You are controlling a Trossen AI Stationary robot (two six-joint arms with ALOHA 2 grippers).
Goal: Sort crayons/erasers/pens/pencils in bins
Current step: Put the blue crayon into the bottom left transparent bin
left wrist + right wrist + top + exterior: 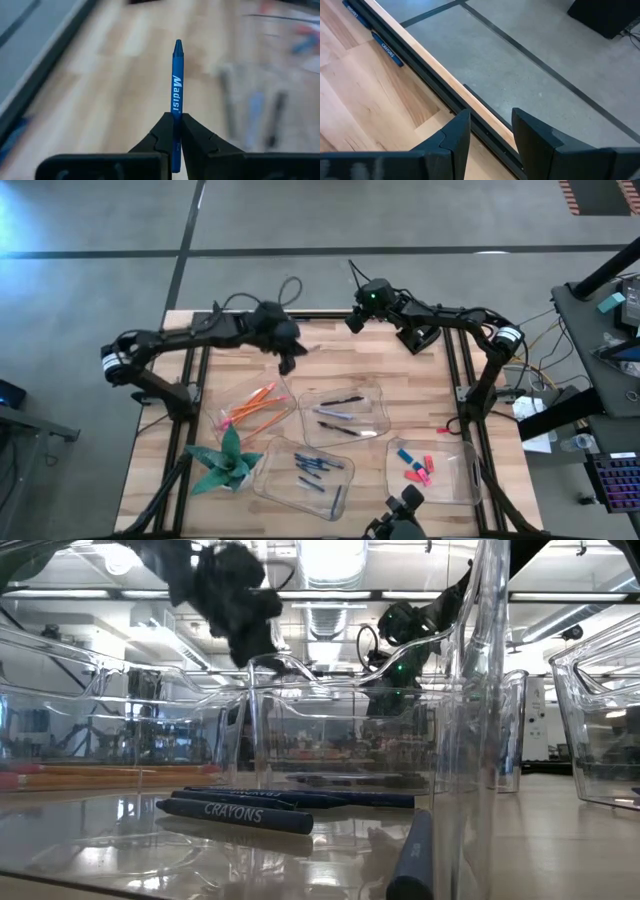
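Held item: blue crayon [177,75], clamped upright between the left gripper [176,131] fingers; long axis runs straight out past the fingertips; tip free.
Left gripper: shut tight on the crayon; raised above the table's far half, over bare wood beyond the bins.
Target, my judgement: bin of blue crayons [262,472] at the near edge; it lies nearer than the gripper, past the pencils [252,406].
Right gripper [490,131]: fingers apart, empty; parked at the far table edge.
Nearer arm: left.

Four clear plastic bins [340,412] are set on the wooden bench [400,370]; thin orange pencils [252,405] lie in the leftmost, small stubby erasers [416,465] in the rightmost.
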